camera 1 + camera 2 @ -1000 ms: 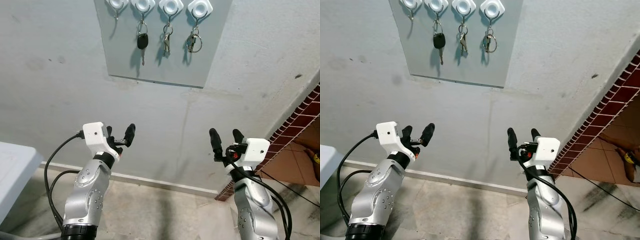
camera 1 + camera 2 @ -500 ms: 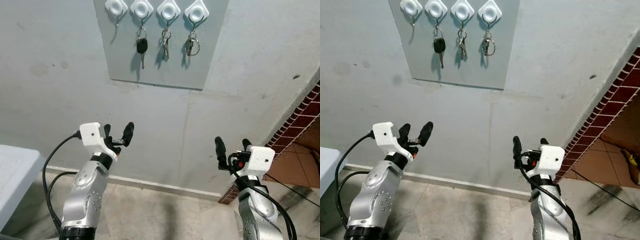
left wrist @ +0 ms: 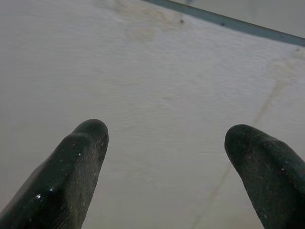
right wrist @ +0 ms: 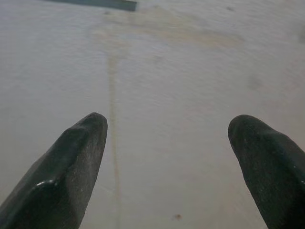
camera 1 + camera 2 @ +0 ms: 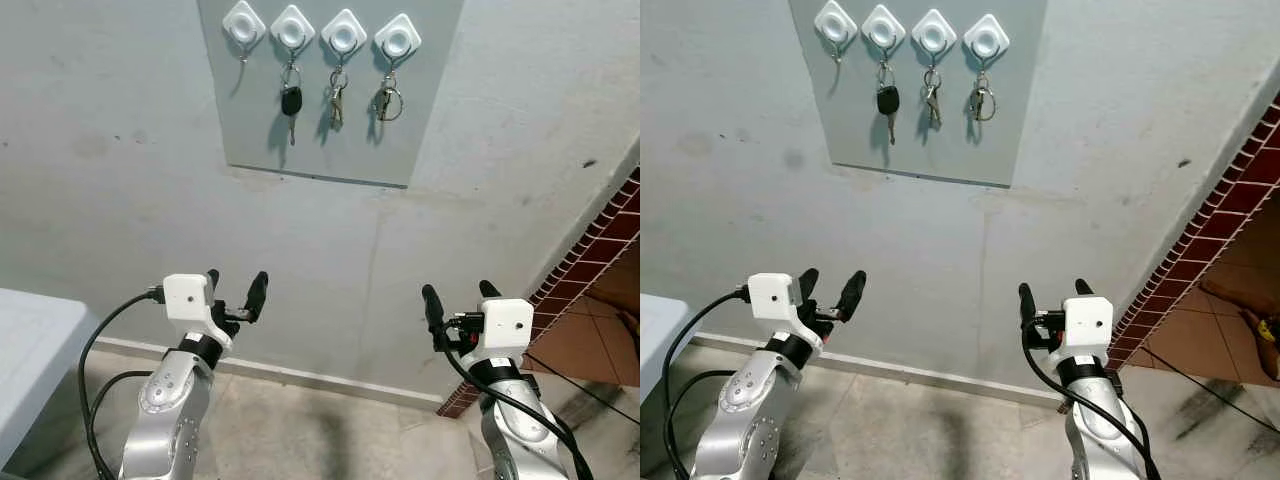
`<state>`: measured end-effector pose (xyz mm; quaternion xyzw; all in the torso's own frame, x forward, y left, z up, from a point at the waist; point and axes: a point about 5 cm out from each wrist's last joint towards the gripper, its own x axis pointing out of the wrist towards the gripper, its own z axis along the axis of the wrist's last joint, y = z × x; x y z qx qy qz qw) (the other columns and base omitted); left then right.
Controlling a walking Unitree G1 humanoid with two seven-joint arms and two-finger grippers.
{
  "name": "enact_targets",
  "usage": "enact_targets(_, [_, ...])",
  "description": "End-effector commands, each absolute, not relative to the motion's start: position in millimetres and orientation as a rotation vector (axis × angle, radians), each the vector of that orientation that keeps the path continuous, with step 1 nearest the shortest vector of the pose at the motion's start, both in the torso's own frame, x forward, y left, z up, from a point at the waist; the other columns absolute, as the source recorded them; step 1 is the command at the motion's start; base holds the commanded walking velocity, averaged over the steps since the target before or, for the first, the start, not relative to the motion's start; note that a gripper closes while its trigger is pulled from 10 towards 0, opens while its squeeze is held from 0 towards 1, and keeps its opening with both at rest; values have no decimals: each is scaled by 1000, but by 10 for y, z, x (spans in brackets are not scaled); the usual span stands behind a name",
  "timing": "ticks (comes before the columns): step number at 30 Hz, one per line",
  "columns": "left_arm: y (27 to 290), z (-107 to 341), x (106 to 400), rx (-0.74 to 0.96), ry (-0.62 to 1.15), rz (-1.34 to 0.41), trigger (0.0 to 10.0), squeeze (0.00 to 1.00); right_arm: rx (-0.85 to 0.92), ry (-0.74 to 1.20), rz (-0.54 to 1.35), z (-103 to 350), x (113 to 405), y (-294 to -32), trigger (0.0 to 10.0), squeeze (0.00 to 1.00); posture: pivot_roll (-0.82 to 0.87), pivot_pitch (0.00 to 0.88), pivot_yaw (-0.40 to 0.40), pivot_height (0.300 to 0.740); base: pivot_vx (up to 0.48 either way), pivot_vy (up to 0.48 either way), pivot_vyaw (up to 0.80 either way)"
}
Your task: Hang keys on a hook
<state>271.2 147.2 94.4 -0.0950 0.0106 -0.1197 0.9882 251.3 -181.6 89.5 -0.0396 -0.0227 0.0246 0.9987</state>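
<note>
Grey wall panel point(image 5: 330, 100) carries four white diamond-shaped hooks point(image 5: 244, 21) in a row. Leftmost hook bare. The next three each hold keys: black-headed key point(image 5: 291, 103), key bunch point(image 5: 336, 97), ringed bunch point(image 5: 386, 99).

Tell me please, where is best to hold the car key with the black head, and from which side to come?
Probably grip the black head of the car key, pinching its flat faces from the sides while approaching from the front. It hangs by its ring from the second hook, blade down, and other keys hang close beside it.

White hooks point(image 5: 318, 32), grey board point(image 5: 420, 120)
</note>
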Motion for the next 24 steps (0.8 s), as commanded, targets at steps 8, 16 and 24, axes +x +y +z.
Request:
enact_targets(8, [1497,1014,2742,-156,-9,-256,10000,0,-98,-55,61,939,2547,-1777,10000,0,-11,32,-5,732,0,0,800])
enact_targets(16, [1551,1105,2845,-173,-37,-230,10000,0,-104,-75,68,1013,2598,-1790,10000,0,-13,37,-12,732,0,0,800])
enact_targets(24, [1550,1153,2878,-181,-48,-248,10000,0,-112,-93,90,1068,2635,-1757,10000,0,-10,17,-13,732,0,0,800])
